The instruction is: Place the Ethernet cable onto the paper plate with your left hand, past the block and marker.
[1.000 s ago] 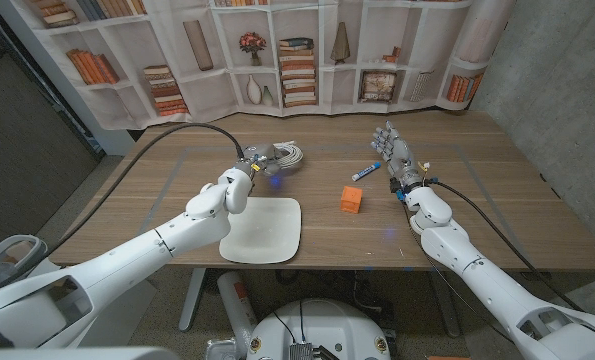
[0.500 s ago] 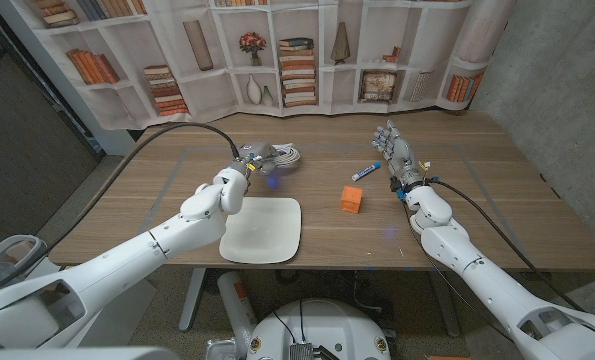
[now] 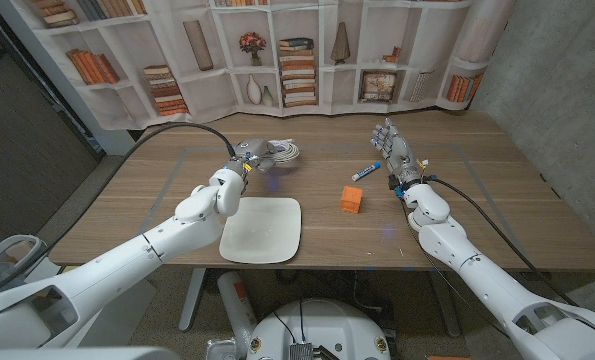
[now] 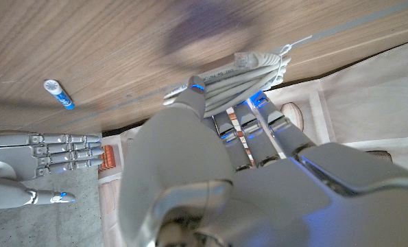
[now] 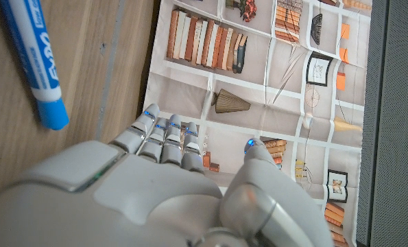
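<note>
The grey coiled Ethernet cable (image 3: 283, 153) is held up off the table at the back, left of centre. My left hand (image 3: 247, 163) grips its near-left edge. In the left wrist view the straight fingers (image 4: 258, 116) and thumb hold the coil (image 4: 258, 65) between them. The white paper plate (image 3: 263, 229) sits near the front edge, below that hand. The orange block (image 3: 351, 199) and the blue marker (image 3: 366, 171) lie to the right. My right hand (image 3: 392, 155) stands just right of the marker with its fingers spread, holding nothing.
A backdrop printed with bookshelves (image 3: 297, 60) closes off the table's far edge. The left arm's black cable (image 3: 167, 135) arcs over the table's left part. The marker (image 5: 36, 48) lies beside my right hand (image 5: 156, 185) in the right wrist view.
My left hand has moved further back and slightly left with the cable. The plate, the block, the marker and the right hand have stayed in place.
</note>
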